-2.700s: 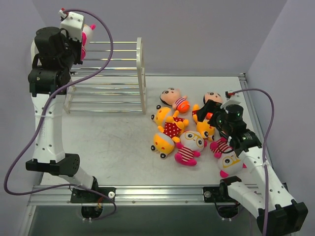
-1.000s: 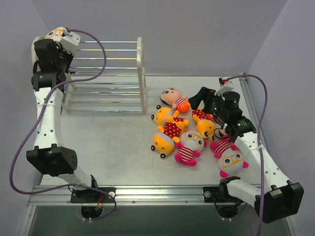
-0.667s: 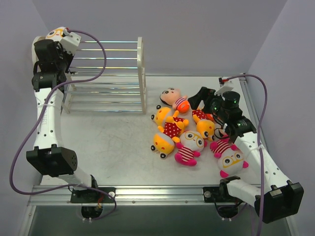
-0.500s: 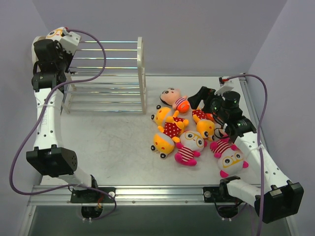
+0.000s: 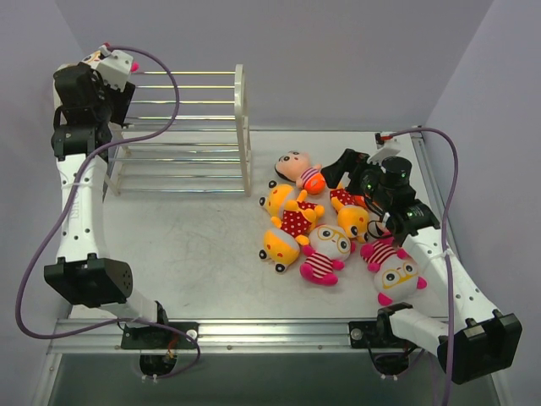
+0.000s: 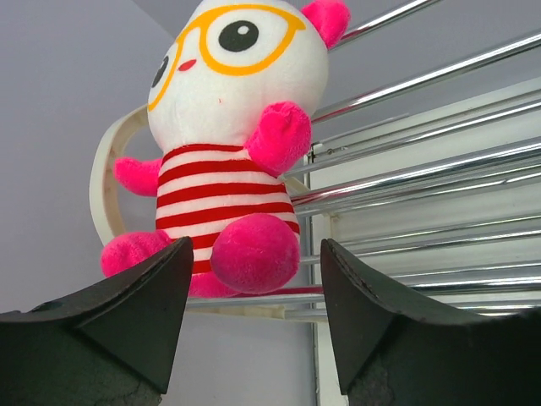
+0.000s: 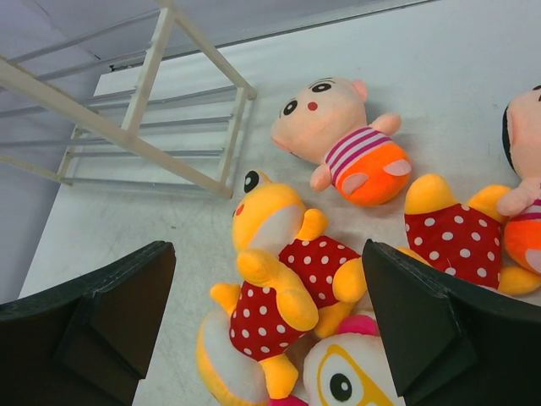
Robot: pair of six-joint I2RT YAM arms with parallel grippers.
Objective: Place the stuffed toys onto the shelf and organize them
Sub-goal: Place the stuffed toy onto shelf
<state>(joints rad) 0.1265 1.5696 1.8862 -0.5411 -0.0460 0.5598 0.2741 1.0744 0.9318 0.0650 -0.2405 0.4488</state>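
A pink stuffed toy [image 6: 232, 127] with a white face, yellow glasses and a red-striped belly sits upright on the top rods at the left end of the cream shelf [image 5: 194, 127]. My left gripper [image 6: 255, 245] stands open just below it, one finger on each side of its pink foot and clear of it. In the top view the left gripper [image 5: 118, 72] hides most of that toy. The other stuffed toys lie in a heap on the table at the right, among them a peach-faced one [image 5: 297, 169] and a yellow one [image 7: 287, 271]. My right gripper [image 7: 269, 254] hangs open above them.
The shelf's [image 7: 144, 139] arched right end frame [image 5: 243, 127] stands between the rack and the heap. Another pink toy with glasses [image 5: 397, 279] lies beside the right arm's forearm. The table's metal front rail [image 5: 270, 334] runs along the near edge.
My left jaws have opened and let go of the pink toy, which now rests on the top rods. The left wrist has shifted slightly. The right arm has held still over the last second.
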